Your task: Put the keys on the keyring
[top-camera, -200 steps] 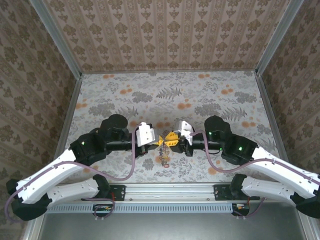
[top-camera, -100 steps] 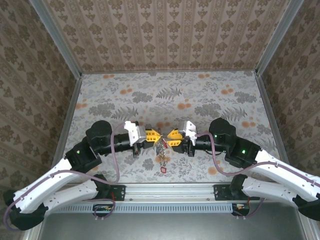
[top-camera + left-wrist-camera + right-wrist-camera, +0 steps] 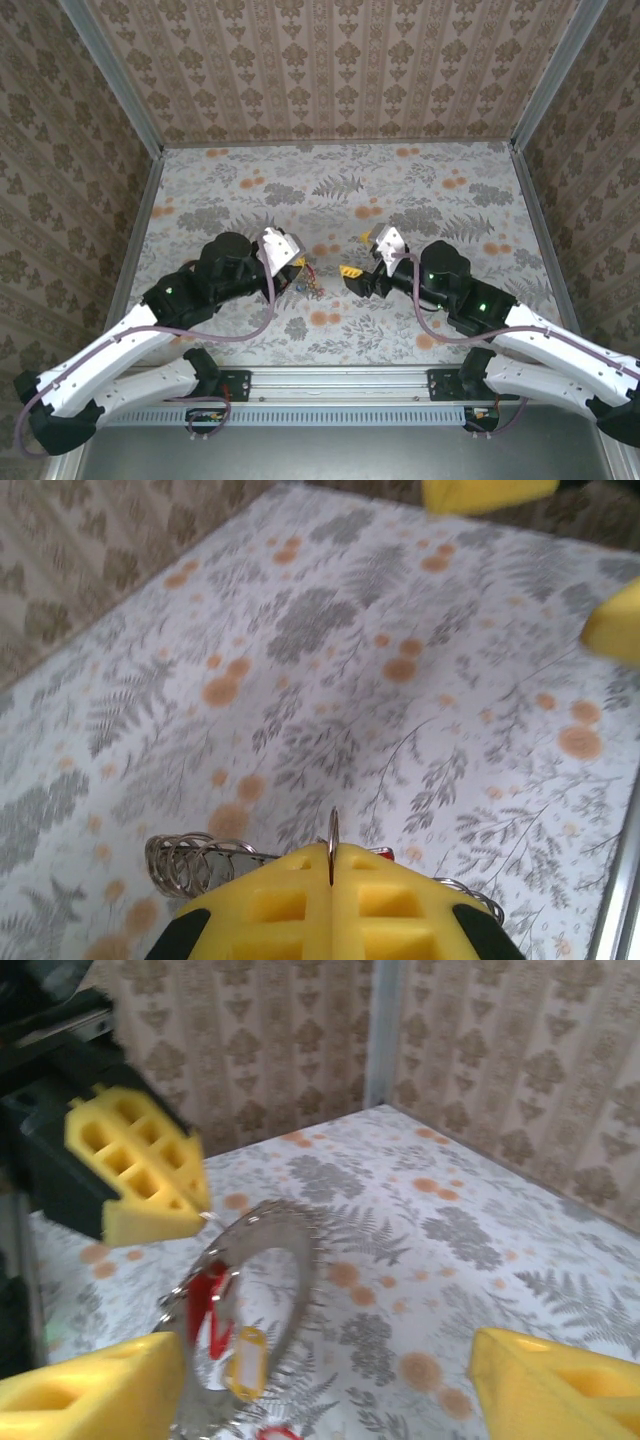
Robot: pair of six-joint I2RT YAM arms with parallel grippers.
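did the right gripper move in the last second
Yes. The right gripper pulled back, rightward and farther from the orange flower print near the table's front edge, and its jaws opened.

keyring (image 3: pixel 309 284) in left gripper (image 3: pixel 298 266), right gripper (image 3: pixel 359 254) apart at right

Soft, even light falls from above in the top view; the bench (image 3: pixel 430 190) is bright without glare, and only faint, soft-edged shadows lie beneath the arms; this view is sharp throughout, though the walls lean inward as under a wide lens; in the left wrist view the bench print is crisp at mid-distance, while the yellow pads (image 3: pixel 270 915) of the left jaws, close to the lens, are slightly soft, and the yellow shapes at the top edge are out of focus; the right wrist view is hazy all over; the keyring (image 3: pixel 300 1250) is smeared; the pads (image 3: pixel 560 1380) of the right jaws are blurred.
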